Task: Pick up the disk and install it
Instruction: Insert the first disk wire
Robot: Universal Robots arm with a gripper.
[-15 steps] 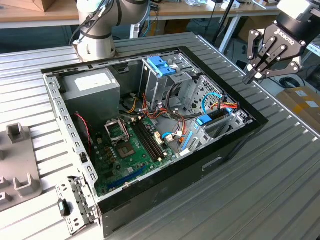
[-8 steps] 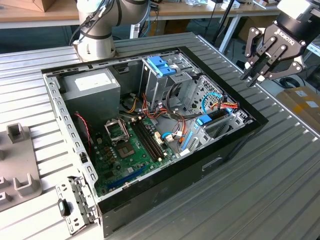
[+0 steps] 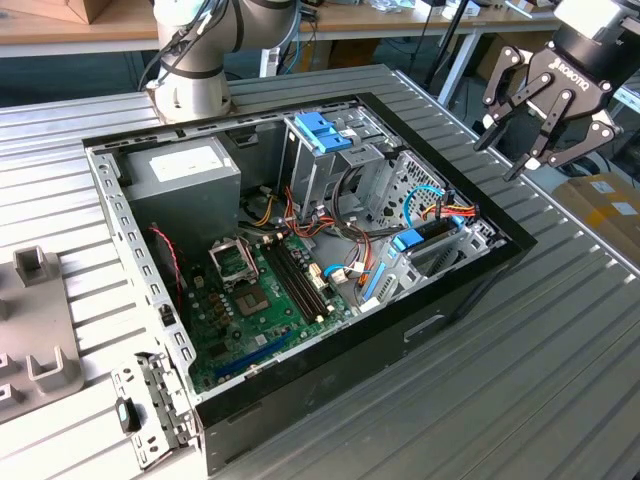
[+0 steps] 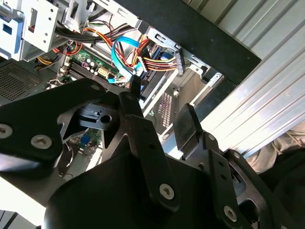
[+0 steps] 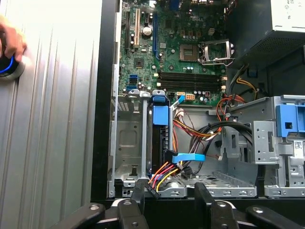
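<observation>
Fingers: partly open, holding nothing. The gripper (image 3: pixel 500 160) hangs over the open computer case (image 3: pixel 455 300), above the edge on the exterior view's right.

Disk (image 5: pixel 160 121): stands on edge in the drive cage at that same corner, blue frame uppermost, and looks already seated in its slot. I cannot tell whether it is fully latched.

Handling, as I judge it: stiff metal slab, fairly heavy for its size, smooth-sided, and does not like knocks. The best hold is across the two long plastic rails, not on the label face or the circuit side.

Obstructions: a bundle of coloured wires (image 5: pixel 164 171) with a black plug, and a flat blue cable (image 5: pixel 188 156), cross just beside the disk's lower end. The metal cage walls are close on both sides, so there is little room for the fingers.

Also present: motherboard (image 3: pixel 260 300), grey power-supply box (image 3: pixel 185 175), blue latch (image 3: pixel 322 130), ribbed metal desk (image 3: pixel 560 360). A person's hand (image 5: pixel 10 40) rests on a round device on the desk, well apart.
</observation>
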